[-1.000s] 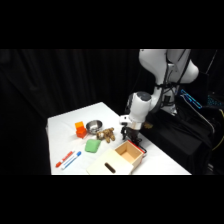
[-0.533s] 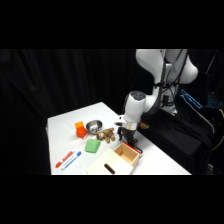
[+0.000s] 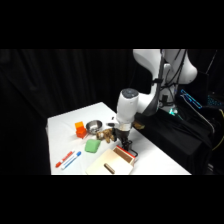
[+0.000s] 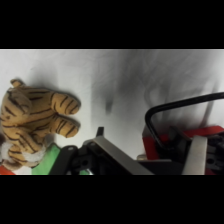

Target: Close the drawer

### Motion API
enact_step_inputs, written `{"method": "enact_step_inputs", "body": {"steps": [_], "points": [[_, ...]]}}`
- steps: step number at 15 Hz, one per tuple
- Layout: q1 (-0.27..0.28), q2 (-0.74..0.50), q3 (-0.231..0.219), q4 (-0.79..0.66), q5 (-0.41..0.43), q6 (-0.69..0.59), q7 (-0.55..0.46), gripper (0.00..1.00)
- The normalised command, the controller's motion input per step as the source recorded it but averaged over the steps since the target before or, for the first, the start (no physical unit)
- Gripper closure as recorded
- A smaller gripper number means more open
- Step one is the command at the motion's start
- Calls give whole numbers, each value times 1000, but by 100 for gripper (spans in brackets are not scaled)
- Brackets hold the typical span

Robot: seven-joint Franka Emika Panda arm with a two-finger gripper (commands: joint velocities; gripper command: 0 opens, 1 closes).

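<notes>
The drawer (image 3: 123,157) is a light-wood tray that stands pulled out of the pale wooden box (image 3: 102,169), whose top bears a dark handle (image 3: 109,168). Its reddish front edge (image 3: 128,150) faces the arm. My gripper (image 3: 125,142) hangs low right at that edge, at the far end of the tray. In the wrist view a red edge (image 4: 202,133) with a black loop (image 4: 167,107) over it fills the lower right, next to the gripper's black linkage (image 4: 95,157).
A striped tiger toy (image 3: 105,134) (image 4: 37,122) lies just left of the gripper. A green block (image 3: 92,146), an orange block (image 3: 80,128), a metal bowl (image 3: 93,126) and two markers (image 3: 68,159) lie further left. The table's edge (image 3: 165,157) runs close on the right.
The arm has come down and slightly left over the last second, keeping the gripper at the drawer's front edge. The drawer has moved partway back into the box.
</notes>
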Motion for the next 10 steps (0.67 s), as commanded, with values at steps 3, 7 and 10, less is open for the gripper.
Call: {"method": "enact_step_inputs", "body": {"steps": [3, 7, 10], "points": [[292, 22, -180, 346, 705, -240, -654, 0], [193, 105, -96, 424, 431, -345, -445, 0], [193, 118, -113, 410, 211, -316, -249, 0]]}}
